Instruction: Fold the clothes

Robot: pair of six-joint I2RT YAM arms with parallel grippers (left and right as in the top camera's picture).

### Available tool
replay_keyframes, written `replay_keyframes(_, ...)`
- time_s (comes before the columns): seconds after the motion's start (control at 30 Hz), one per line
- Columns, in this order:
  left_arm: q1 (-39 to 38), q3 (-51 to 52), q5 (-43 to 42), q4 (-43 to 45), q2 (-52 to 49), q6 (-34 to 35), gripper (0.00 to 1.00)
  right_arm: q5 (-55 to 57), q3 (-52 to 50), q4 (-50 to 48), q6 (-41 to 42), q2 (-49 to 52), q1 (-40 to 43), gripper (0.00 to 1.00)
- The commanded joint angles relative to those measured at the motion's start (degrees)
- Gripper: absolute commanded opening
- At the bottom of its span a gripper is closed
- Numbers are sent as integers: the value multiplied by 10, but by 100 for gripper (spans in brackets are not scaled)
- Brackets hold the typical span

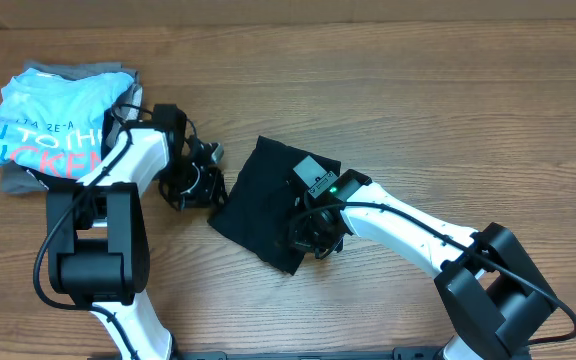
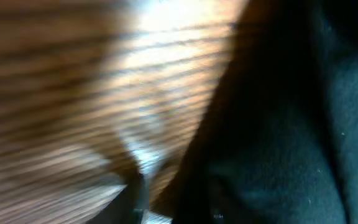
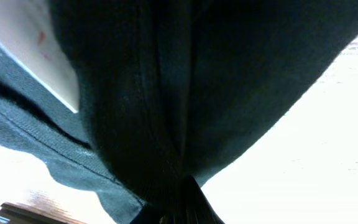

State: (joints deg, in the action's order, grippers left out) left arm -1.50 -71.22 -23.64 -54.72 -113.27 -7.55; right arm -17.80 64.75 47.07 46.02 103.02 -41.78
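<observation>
Broadly, a wood-grain worktop [image 1: 418, 90] filled the overhead view from side to side, brown with darker streaks, and a strip beyond its far edge showed along the top. Near its middle lay the black T-shirt [image 1: 258, 200], bunched into a rough, tilted rectangle between the two arms. At the far left corner sat a light blue shirt [image 1: 53, 125] with white and pink lettering, resting on grey garments [image 1: 16, 180] whose edges stuck out beneath it. The right arm [image 1: 418, 235] reached in from the lower right, and the right claw [image 1: 313, 238] sat on the T-shirt's near right part, closed tight on a gathered pleat of the black fabric, as its wrist view showed. The left arm [image 1: 118, 190] bent in from the lower left, and the left claw [image 1: 203, 185] hung just beside the T-shirt's left edge; its wrist view was blurred, but it stood partly open and gripped nothing. A pale tag [image 3: 36, 50] showed against the fabric in the right wrist view.
</observation>
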Motion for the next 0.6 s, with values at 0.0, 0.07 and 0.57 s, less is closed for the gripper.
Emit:
replay_keyframes(0.0,0,23,-43,-3,5,-30,13,-2,-2,7,-11,-19,-2,8)
replay_keyframes(0.07,2,27,-26,-19,5,-41,4,6,-2,20,-11,-19,1,8)
replay_keyframes(0.57,54,7,-97,-120,28,-107,12,129,19,86,-87,-67,32,40)
